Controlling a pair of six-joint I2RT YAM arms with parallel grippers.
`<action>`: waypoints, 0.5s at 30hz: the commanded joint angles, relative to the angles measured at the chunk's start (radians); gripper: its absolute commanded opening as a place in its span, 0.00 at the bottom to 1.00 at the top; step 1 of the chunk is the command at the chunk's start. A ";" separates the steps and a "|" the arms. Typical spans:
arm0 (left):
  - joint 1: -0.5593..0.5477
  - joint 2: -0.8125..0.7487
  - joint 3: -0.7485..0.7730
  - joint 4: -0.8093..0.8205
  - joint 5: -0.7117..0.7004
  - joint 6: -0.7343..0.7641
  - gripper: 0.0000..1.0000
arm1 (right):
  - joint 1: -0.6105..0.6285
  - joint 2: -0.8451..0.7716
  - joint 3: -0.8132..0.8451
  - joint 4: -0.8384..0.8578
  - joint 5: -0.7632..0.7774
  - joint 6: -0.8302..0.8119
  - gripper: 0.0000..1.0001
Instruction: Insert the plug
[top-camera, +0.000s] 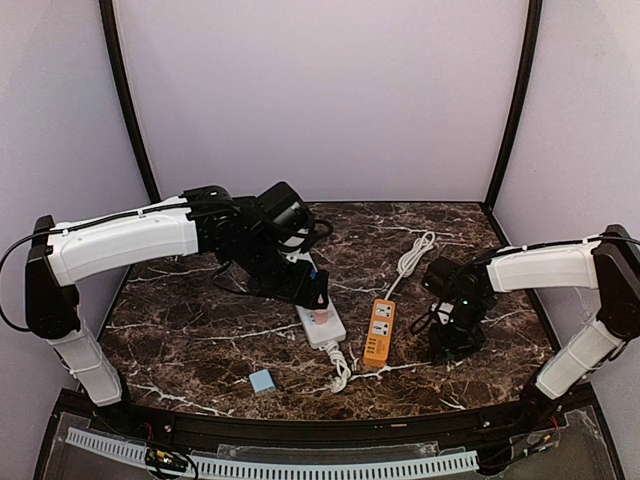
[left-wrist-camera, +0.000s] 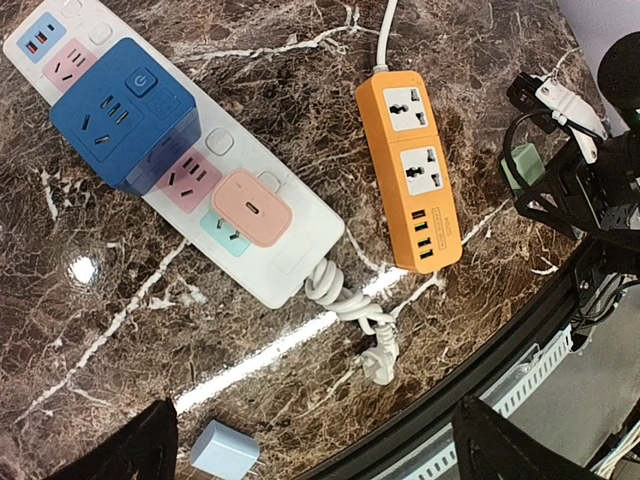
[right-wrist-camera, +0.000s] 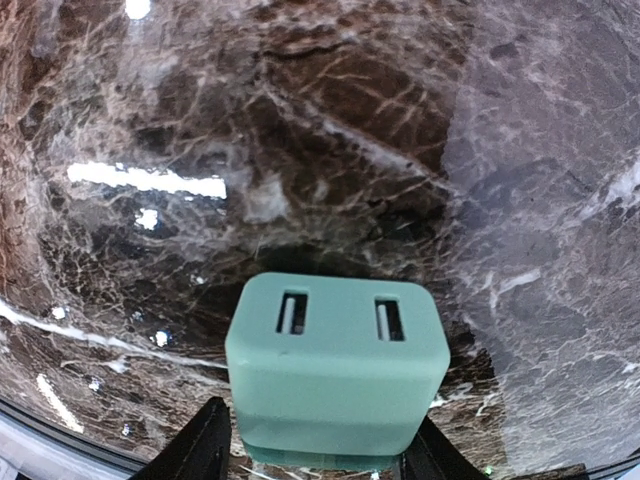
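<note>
We observed the right end effector (right-wrist-camera: 315, 452) closing around the green plug (right-wrist-camera: 335, 360). The left end effector (left-wrist-camera: 322, 446) stood spread, the white power strip (left-wrist-camera: 292, 242) ahead of it.

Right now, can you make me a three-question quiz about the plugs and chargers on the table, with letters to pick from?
1. What colour is the cube adapter plugged into the white power strip?
A red
B blue
C yellow

2. What are the two big sockets on the orange power strip like?
A both empty
B one filled
C both filled

3. Where is the green charger?
A lying on the orange power strip
B plugged into the white power strip
C between the fingers of the right gripper

Answers:
1 B, the cube is plainly blue in the left wrist view.
2 A, nothing sits in either socket.
3 C, the right wrist view shows a finger on each side of it.
</note>
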 joint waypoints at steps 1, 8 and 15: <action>-0.001 -0.041 -0.019 0.019 0.002 0.005 0.96 | 0.017 0.009 0.011 0.014 0.017 0.019 0.51; 0.001 -0.041 -0.018 0.029 0.006 0.026 0.96 | 0.021 -0.018 0.015 0.005 0.017 0.046 0.55; 0.006 -0.047 -0.025 0.038 0.017 0.048 0.96 | 0.022 -0.031 0.001 0.033 0.045 0.084 0.67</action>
